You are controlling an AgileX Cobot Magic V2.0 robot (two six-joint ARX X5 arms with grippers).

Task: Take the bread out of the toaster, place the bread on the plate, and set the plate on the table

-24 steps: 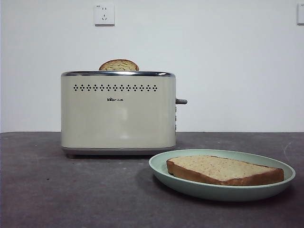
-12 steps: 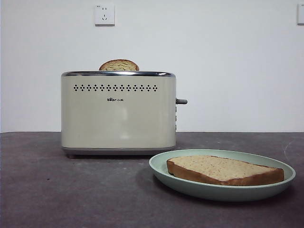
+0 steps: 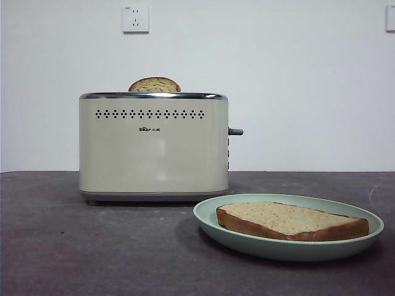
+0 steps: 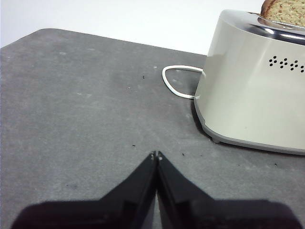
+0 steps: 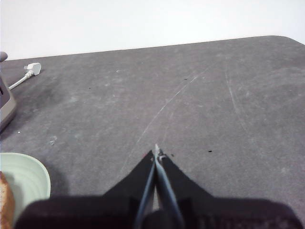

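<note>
bread (image 3: 290,221): lies flat on the plate (image 3: 210,217), delivered
plate: rests on the table (image 3: 74,246), just beside the toaster (image 3: 153,148); task looks done
second slice (image 3: 154,85): top pokes from toaster slot
left gripper (image 4: 156,156): jaws closed, empty, low over table near toaster
right gripper (image 5: 156,153): jaws closed, empty, beside plate

The toaster (image 3: 153,148) has a smooth, softly glossy cream shell that looks like painted metal or plastic, capped by a mirror-bright chrome rim, while the table (image 3: 74,246) is matt dark grey, faintly scuffed and scratched. The plate (image 3: 271,246) is smooth, pale mint with a low satin sheen, and the bread (image 3: 287,219) on it shows a dry, porous speckled crumb with a darker, rough crust.
</note>
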